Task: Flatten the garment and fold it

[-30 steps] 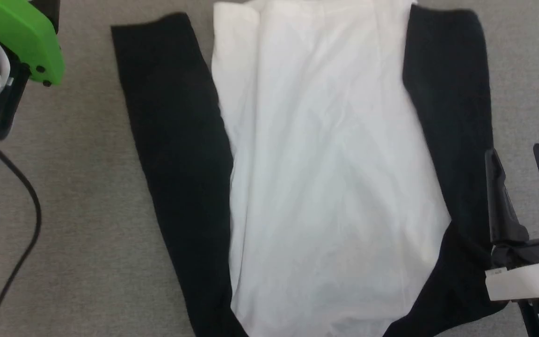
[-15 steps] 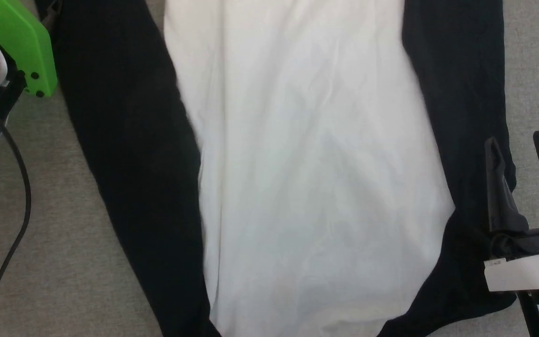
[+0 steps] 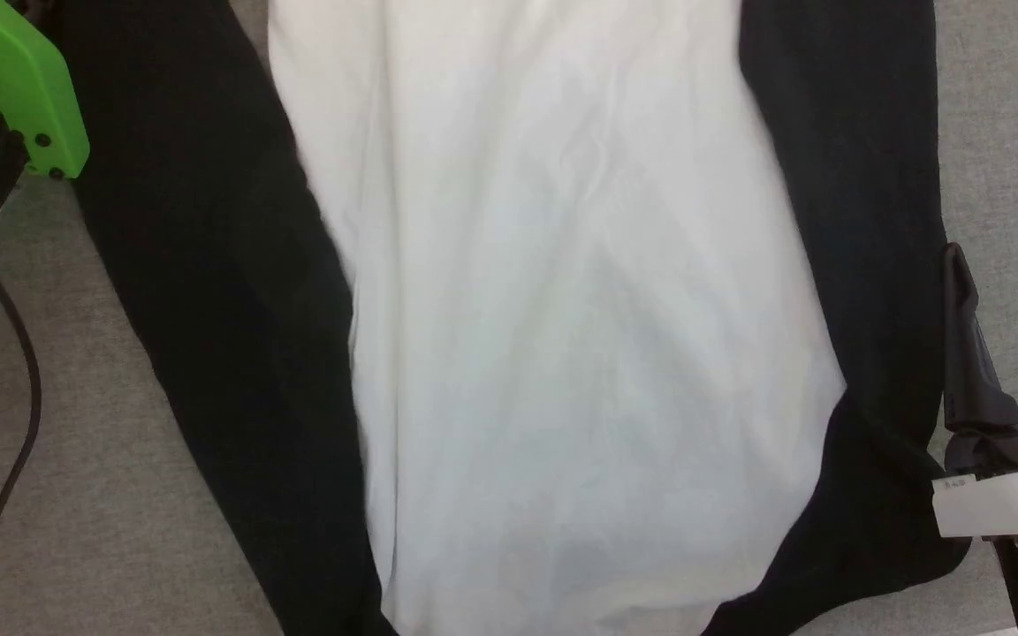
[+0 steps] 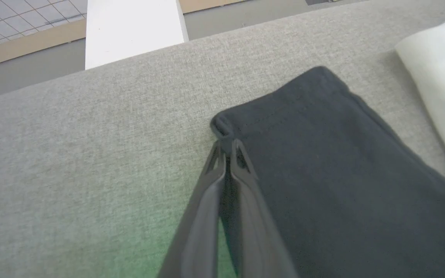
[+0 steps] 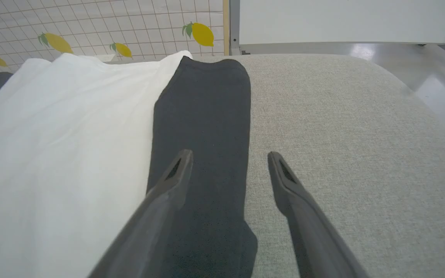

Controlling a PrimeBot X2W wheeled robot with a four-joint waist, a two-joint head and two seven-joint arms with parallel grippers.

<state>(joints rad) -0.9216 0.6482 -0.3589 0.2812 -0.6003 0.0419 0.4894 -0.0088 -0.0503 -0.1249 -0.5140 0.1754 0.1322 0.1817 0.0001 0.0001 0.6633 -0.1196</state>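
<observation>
The shirt (image 3: 562, 309) lies spread on a grey cloth-covered table (image 3: 120, 495). Its white body runs down the middle of the head view. A black sleeve lies along each side of the body. The left sleeve (image 3: 208, 265) slants outward toward the top, and the right sleeve (image 3: 854, 177) runs nearly straight down and spreads wider near the bottom. The white cloth has soft creases (shallow ones, mostly lengthwise).

The left gripper (image 4: 226, 148) has its two fingers pressed together at the long edge of the left sleeve, just short of the cuff's corner, which is bunched up a little there. One finger lies over the black cloth and the other over the bare table. I cannot tell whether any cloth is caught between them. In the head view that arm's green cover (image 3: 14, 79) sits at the upper left beside the sleeve, with a black cable (image 3: 10, 353) hanging below it.

The right gripper (image 3: 1004, 261) is at the lower right with its fingers spread wide and nothing between them. In its wrist view one finger hangs above the right sleeve and the other above the bare table, with the sleeve's outer edge between them.

Past the table's far edge, the left wrist view shows a white box (image 4: 129, 31). The right wrist view shows a tiled surface printed with yellow lemons (image 5: 202, 34).
</observation>
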